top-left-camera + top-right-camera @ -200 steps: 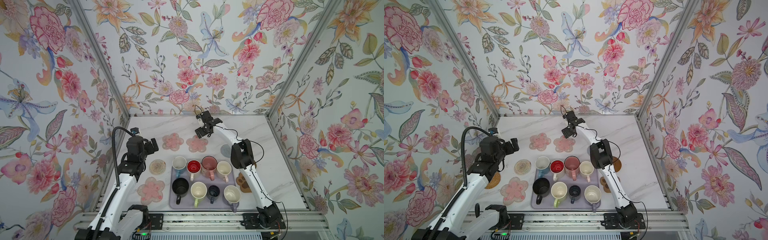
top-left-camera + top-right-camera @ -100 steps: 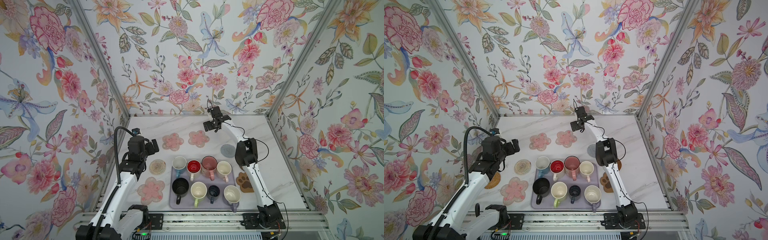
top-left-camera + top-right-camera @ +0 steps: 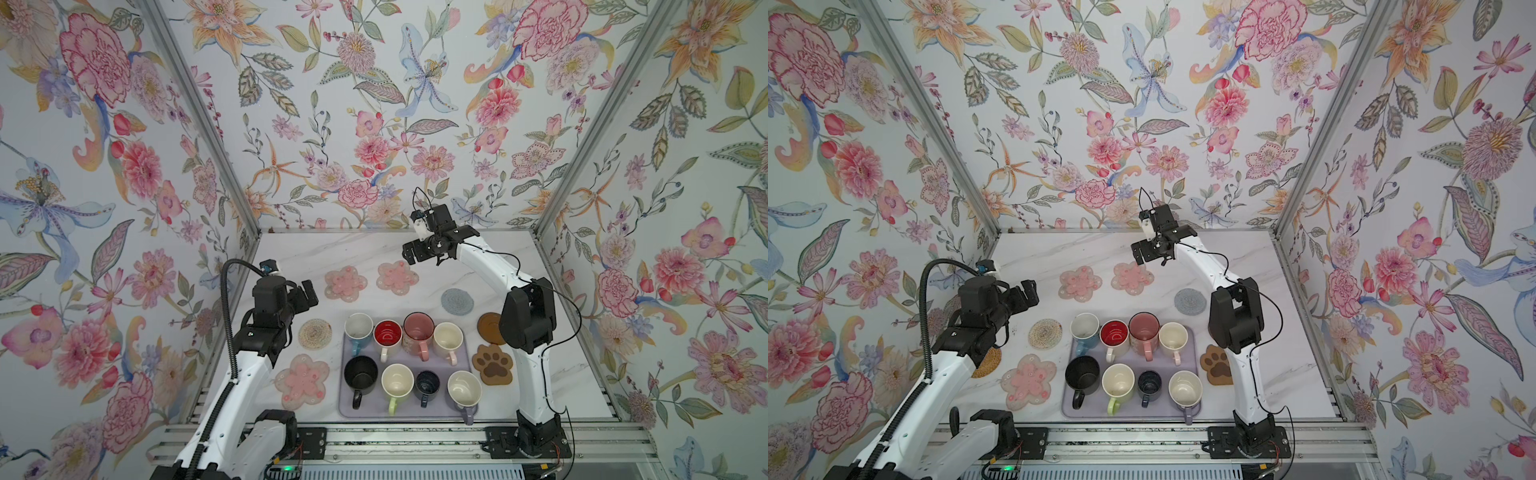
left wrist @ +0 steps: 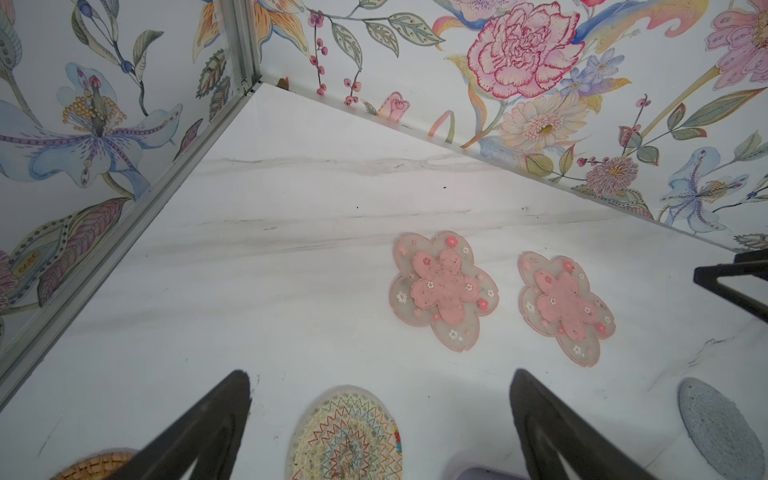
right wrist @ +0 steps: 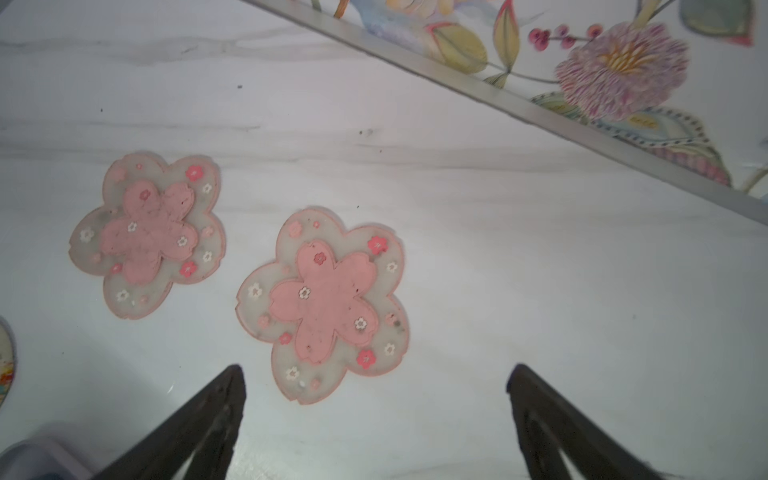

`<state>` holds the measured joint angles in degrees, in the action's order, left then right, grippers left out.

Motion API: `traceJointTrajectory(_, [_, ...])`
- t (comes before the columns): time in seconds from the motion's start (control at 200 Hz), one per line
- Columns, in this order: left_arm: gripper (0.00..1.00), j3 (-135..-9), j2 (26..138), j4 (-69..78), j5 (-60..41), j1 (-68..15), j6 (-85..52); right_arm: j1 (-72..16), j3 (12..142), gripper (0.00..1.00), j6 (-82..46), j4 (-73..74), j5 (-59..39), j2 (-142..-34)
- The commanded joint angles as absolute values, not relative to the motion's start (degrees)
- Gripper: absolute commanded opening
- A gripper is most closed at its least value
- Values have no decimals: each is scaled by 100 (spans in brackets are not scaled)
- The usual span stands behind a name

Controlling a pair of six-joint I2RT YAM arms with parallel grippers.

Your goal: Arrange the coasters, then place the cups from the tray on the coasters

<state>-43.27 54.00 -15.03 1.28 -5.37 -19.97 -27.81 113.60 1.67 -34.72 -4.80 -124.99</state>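
My right end effector (image 3: 409, 254) hangs over the back of the tabletop (image 3: 332, 249), its jaws spread wide and empty. A pink flower coaster (image 3: 397, 277) lies flat just below it on the near side. A second flower coaster (image 3: 345, 283) lies beside that one, not touching it. My left end effector (image 3: 306, 291) is raised on the left, equally wide open and empty, near a beige woven coaster (image 3: 314, 332). All eight cups (image 3: 387, 334) stand in the lavender tray (image 3: 345, 411) at the front. The grey-blue coaster (image 3: 457, 301) lies nearer the tray, probably my right arm's reach. It is round, so any approach angle should serve.
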Motion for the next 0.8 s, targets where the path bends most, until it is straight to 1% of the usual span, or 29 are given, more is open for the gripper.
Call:
traceJointTrajectory(0.0, [99, -4162, 5254, -1644, 16, -514, -2222, -2892, 10877, 99, 359, -3503, -367, -12521])
traceJointTrajectory(0.185, [99, -4080, 5092, -1691, 55, -514, -2333, -3083, 10629, 99, 500, -3504, -182, -12608])
traceJointTrajectory(0.41, [99, -3990, 4966, -1722, 107, -519, -2414, -3106, 10660, 99, 623, -3507, 23, -12853])
traceJointTrajectory(0.555, [99, -3959, 4916, -1747, 107, -512, -2459, -3107, 10894, 99, 697, -3607, 17, -13105])
traceJointTrajectory(0.575, [99, -3957, 4902, -1749, 113, -518, -2462, -3265, 10939, 99, 705, -3632, 11, -13149])
traceJointTrajectory(0.796, [99, -3942, 4808, -1815, 146, -511, -2482, -3350, 11330, 99, 796, -3771, -57, -13475])
